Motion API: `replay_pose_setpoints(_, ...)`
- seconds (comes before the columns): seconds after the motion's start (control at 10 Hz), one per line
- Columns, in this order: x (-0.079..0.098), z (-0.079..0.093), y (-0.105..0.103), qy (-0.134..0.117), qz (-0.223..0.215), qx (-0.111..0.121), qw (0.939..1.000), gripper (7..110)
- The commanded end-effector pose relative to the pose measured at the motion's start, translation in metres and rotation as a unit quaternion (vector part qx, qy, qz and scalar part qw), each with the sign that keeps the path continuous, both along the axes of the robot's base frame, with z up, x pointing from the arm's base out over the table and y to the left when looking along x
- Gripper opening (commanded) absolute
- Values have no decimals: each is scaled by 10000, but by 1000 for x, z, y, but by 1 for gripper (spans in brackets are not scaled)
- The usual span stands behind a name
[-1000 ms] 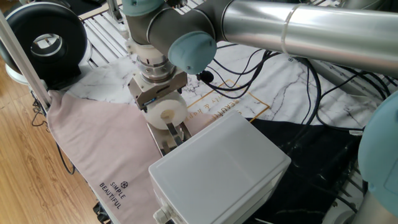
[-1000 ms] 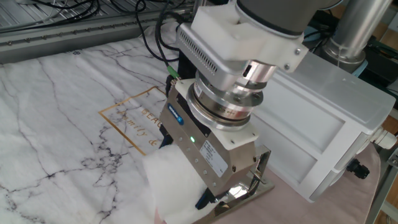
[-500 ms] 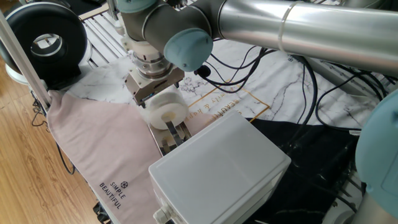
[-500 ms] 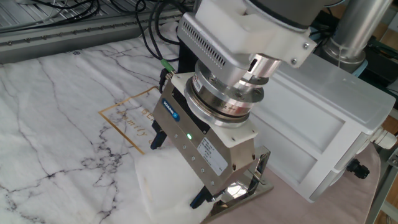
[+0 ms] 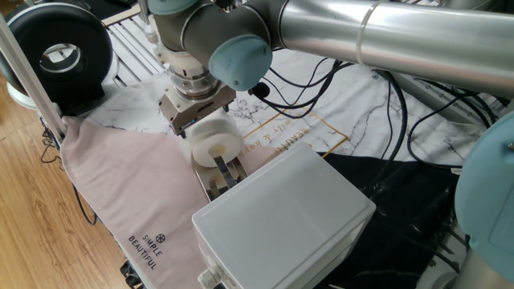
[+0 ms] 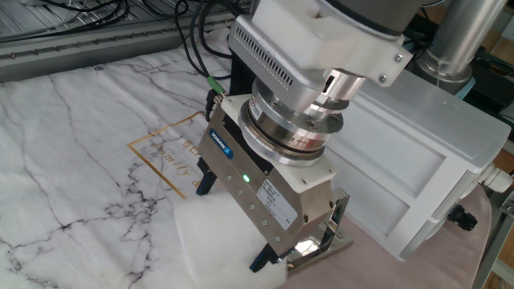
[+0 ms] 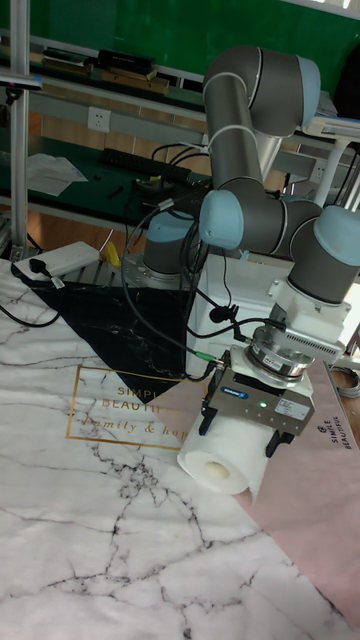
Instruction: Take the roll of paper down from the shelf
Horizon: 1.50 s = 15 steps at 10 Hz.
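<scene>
The roll of paper [image 5: 210, 141] [image 6: 210, 245] [image 7: 222, 455] is a white cylinder lying on its side on the shelf's arm, with its hollow core facing the front in the tall fixed view. The shelf [image 5: 221, 174] [image 6: 319, 241], a small shiny chrome plate, sits right beside it, next to the grey box. My gripper [image 5: 197, 119] [image 6: 231, 226] [image 7: 240, 432] hangs just above the roll. It is closed on the roll, with its dark fingertips [image 6: 259, 261] to either side of the roll's top and pressing on it.
A large pale grey plastic box [image 5: 285, 217] [image 6: 426, 152] stands close behind the shelf. A pink cloth [image 5: 132, 189] and a marble-patterned sheet [image 6: 72, 144] cover the table. Cables [image 5: 321, 88] trail at the back, and a black round fan [image 5: 56, 56] stands at the far left.
The fingers still grip the roll. The gripper has lifted slightly, and the roll is still on the shelf's arm.
</scene>
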<state>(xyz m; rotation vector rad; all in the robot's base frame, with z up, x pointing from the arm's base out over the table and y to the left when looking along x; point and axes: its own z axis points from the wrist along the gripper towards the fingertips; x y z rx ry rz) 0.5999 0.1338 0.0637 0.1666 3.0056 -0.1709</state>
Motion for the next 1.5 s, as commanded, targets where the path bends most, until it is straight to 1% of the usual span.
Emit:
replay_pose_setpoints(0.0,-26,7,33,475,-351,683,9959,7)
replay_pose_setpoints(0.1,-26,11,29,477,-287,594,9967,7)
replay_pose_setpoints(0.3,-26,23,6,490,-20,92,9988,7)
replay_pose_setpoints(0.4,-21,27,5,394,145,56,9991,22)
replay_pose_setpoints(0.5,-15,28,10,293,290,126,9991,22)
replay_pose_setpoints(0.6,-11,30,15,244,358,195,9989,22)
replay_pose_setpoints(0.7,-9,34,21,262,327,244,9988,66)
replay_pose_setpoints(0.9,-6,44,31,265,289,271,9989,66)
replay_pose_setpoints(1.0,-6,47,32,285,309,216,9989,66)
replay_pose_setpoints(1.1,-10,49,31,367,276,175,9988,66)
replay_pose_setpoints(1.2,-10,50,36,383,145,240,9989,66)
replay_pose_setpoints(1.4,-2,49,46,348,26,266,9990,66)
